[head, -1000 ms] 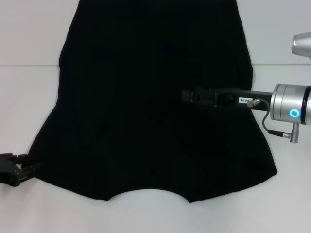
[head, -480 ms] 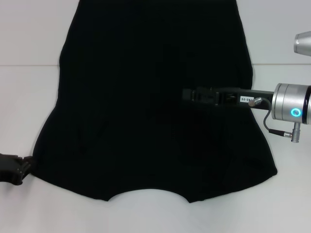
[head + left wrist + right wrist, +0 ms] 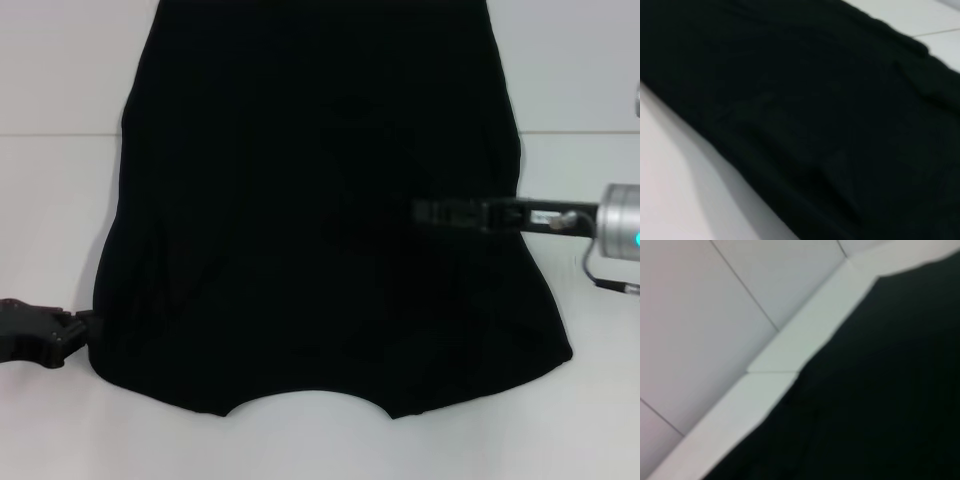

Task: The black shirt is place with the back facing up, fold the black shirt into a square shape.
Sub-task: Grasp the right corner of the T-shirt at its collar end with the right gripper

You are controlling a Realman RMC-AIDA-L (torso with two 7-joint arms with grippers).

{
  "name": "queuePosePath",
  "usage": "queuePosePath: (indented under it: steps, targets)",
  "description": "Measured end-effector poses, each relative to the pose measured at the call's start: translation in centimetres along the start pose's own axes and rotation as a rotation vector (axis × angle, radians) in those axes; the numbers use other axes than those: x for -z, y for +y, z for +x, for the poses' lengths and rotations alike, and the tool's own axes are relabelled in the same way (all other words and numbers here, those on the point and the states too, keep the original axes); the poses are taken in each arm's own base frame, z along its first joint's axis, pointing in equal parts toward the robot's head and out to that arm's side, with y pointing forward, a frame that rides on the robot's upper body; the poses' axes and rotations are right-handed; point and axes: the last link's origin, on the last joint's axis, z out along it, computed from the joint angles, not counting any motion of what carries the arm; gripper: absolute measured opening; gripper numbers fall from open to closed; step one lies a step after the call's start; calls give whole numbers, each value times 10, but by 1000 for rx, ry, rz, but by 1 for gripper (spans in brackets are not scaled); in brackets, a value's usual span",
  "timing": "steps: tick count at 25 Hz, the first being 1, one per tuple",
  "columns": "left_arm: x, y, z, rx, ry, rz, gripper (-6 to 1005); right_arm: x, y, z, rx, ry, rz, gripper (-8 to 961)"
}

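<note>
**Mia:** Where was the left gripper (image 3: 78,330)?

**Ben:** It was low on the robot's left side, right at the sleeve edge of the black shirt (image 3: 320,200). Its fingers touched the cloth there, or nearly did. I could not tell if they were apart or together.

**Mia:** And the right gripper (image 3: 425,211)?

**Ben:** It reached in from the robot's right side, over the right half of the shirt, about halfway up. It was black on black, so I could not tell how its fingers stood either. A silver arm part with a blue light was behind it.

**Mia:** Where was the shirt?

**Ben:** It lay flat on the white worktop (image 3: 50,220). The curved neck was at the near edge, and the body stretched away toward the far side. It was spread out and not folded.
</note>
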Motion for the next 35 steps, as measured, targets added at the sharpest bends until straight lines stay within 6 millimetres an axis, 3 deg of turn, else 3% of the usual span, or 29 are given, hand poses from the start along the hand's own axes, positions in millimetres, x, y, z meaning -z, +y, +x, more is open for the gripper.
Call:
queuePosePath:
  steps: [6,15,35]
  targets:
    - [2,3,5,4,2,-29,54,40,-25,22,-98,88,54,714]
    - [0,6,12,1,7,-52,57,81,-45,45,-199,158,124,704]
    - [0,4,15,-8,7,-52,64,84,-50,62,-210,260,177,675]
